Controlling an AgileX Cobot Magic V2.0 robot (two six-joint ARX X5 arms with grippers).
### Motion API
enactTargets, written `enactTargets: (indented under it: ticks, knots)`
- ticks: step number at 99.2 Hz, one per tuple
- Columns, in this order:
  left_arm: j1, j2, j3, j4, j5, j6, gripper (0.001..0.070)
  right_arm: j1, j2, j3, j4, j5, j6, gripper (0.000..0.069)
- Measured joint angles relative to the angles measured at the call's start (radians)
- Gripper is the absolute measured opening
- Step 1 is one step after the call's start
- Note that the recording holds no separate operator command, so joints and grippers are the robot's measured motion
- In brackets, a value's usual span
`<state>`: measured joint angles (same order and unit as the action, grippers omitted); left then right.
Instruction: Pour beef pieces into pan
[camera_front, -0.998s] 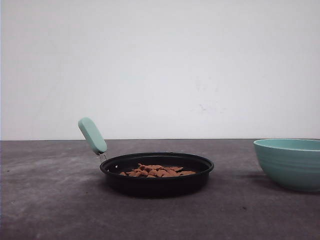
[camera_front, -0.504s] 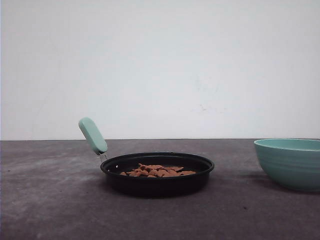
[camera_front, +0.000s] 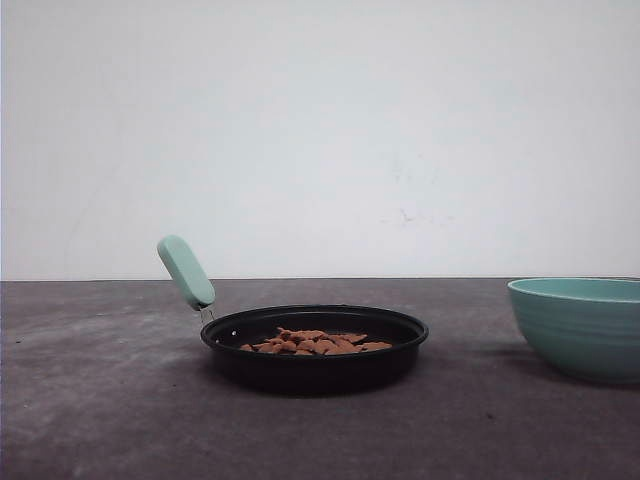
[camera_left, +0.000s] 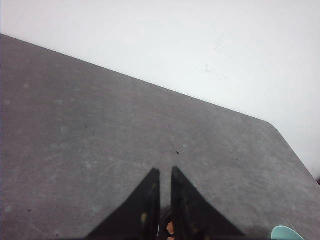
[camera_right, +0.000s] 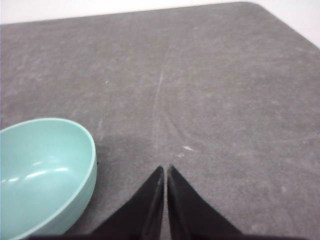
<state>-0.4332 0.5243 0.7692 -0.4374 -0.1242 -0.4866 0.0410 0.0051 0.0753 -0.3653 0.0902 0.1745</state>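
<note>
The black pan (camera_front: 314, 365) sits on the table in the middle of the front view, its mint-green handle (camera_front: 186, 272) rising to the back left. Beef pieces (camera_front: 315, 343) lie in a low heap inside it. In the left wrist view my left gripper (camera_left: 165, 170) hovers with its black fingers close together and nothing held; one beef piece (camera_left: 170, 228) shows through the slit between them. My right gripper (camera_right: 165, 168) is shut on nothing above bare table.
A ribbed teal bowl (camera_front: 580, 328) stands at the right edge of the front view; its inside (camera_right: 40, 170) looks bare in the right wrist view, close beside my right fingers. The dark grey tabletop (camera_front: 100, 400) ends at a white wall behind.
</note>
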Motion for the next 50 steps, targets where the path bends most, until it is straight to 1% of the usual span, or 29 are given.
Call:
enactTargets:
  ticks: [12,28,50]
  knots:
    - [0.000,0.000,0.000,0.000,0.000,0.000,0.0014,0.000,0.000,0.000,-0.001,-0.011,0.005,0.0010]
    - [0.000,0.000,0.000,0.000,0.000,0.000,0.0014,0.007,0.000,0.000,0.000,-0.030,-0.037,0.0010]
    - [0.000,0.000,0.000,0.000,0.000,0.000,0.0014,0.009,0.000,0.000,0.023,-0.031,-0.047,0.0010]
